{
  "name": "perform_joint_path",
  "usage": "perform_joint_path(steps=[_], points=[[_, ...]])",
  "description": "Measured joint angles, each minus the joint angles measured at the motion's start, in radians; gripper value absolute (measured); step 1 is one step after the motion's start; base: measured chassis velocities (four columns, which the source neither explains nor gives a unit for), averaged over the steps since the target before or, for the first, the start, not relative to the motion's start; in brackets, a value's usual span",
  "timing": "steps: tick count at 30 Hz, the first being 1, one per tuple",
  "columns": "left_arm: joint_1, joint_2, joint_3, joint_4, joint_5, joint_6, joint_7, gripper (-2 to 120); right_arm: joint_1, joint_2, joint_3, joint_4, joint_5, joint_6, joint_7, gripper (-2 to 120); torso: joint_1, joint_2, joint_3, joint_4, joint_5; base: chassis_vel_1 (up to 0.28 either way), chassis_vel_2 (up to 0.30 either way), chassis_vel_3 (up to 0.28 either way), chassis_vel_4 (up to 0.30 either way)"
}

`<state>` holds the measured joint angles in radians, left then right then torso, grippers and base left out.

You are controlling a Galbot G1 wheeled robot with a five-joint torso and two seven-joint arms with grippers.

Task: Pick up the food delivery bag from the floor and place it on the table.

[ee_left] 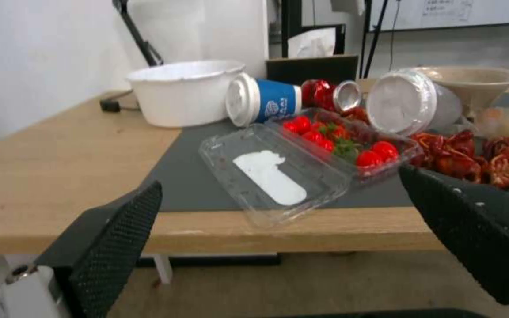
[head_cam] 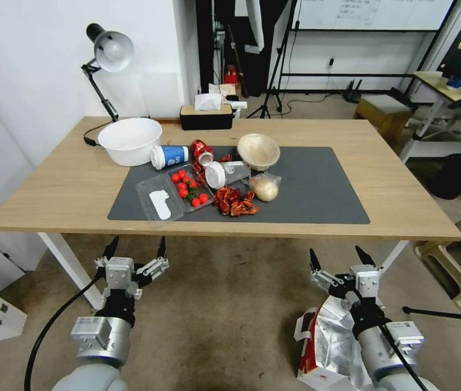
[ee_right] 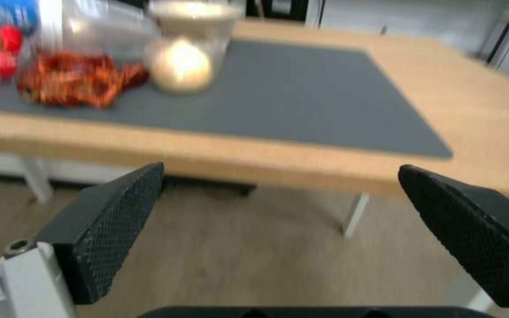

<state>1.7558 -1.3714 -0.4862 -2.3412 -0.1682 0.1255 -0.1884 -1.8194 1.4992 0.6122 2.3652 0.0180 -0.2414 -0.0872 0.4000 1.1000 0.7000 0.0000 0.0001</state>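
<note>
The food delivery bag stands on the floor at near right, mouth up, foil lining showing, partly hidden beneath the right arm. The left gripper and right gripper hover empty before the near edge of the table, jaws spread wide, pointing toward it. The right half of the mat lies bare; food clutters its left half.

White wall — brown floor.

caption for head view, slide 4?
Both open grippers, left and right, hover before the cluttered table; delivery bag on floor.
</note>
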Motion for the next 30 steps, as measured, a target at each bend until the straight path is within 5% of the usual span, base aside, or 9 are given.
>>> perform_joint_path(steps=[4,16,30], points=[[-0.021,0.059,0.031,-0.023,-0.083,0.063,-0.092,100,-0.004,0.001,0.025,0.024,0.010,-0.088,-0.035,100,0.000,0.000,0.000,0.0000,-0.0003,0.000,0.000,0.000,0.000],[-0.087,0.247,0.134,-0.097,-0.349,0.255,-0.387,100,-0.005,0.005,0.036,0.030,0.014,-0.101,-0.040,100,0.000,0.000,0.000,-0.0002,-0.0001,0.000,0.000,0.000,0.000],[-0.068,0.248,0.142,-0.097,-0.361,0.188,-0.412,100,-0.003,0.004,0.036,0.026,0.011,-0.091,-0.040,100,0.000,0.000,0.000,0.0001,-0.0001,0.000,0.000,0.000,0.000]])
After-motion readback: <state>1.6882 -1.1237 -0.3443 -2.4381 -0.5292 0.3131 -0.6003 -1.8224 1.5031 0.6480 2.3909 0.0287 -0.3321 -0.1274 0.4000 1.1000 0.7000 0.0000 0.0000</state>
